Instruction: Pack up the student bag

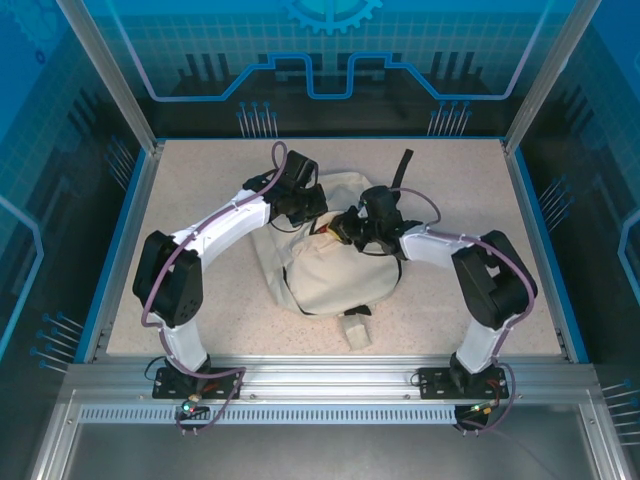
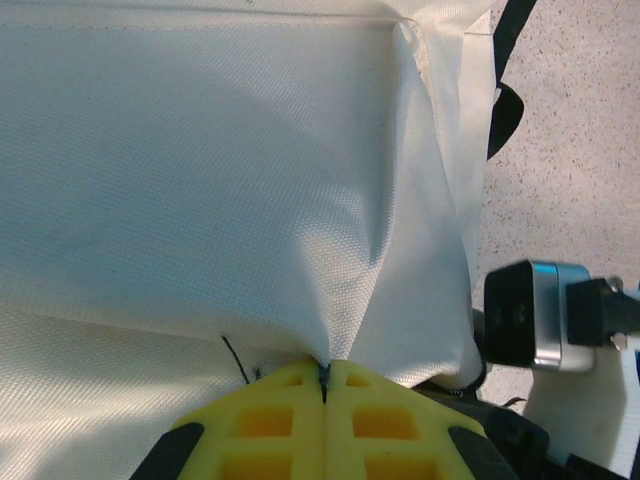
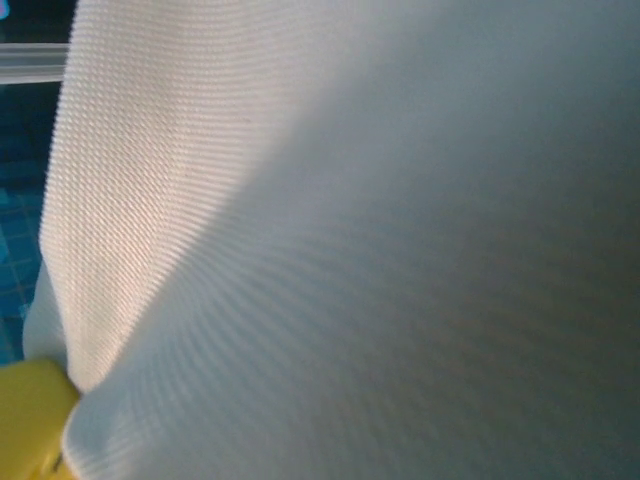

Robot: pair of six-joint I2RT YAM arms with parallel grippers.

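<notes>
Cream student bag [image 2: 200, 180] pinched in left end effector [image 2: 325, 373].

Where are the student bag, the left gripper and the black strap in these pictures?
student bag [image 1: 340, 275]: top external view, cream front panel.
left gripper [image 2: 325, 372]: left wrist view, where its yellow fingertips meet.
black strap [image 1: 404, 167]: top external view, its visible middle.

From above, the wrist housings hide the fingertips of the left gripper [image 1: 303, 208], along with the far part of the student bag [image 1: 335, 280] beneath them. A small cream piece [image 1: 357, 331] near the table's [image 1: 200, 180] near edge is too small to identify. The left wrist view cuts off the yellow fingers [image 2: 270, 420] at its bottom edge. In the right wrist view, blurred cloth covers all but one yellow finger [image 3: 30, 415], itself cut off at the corner.
</notes>
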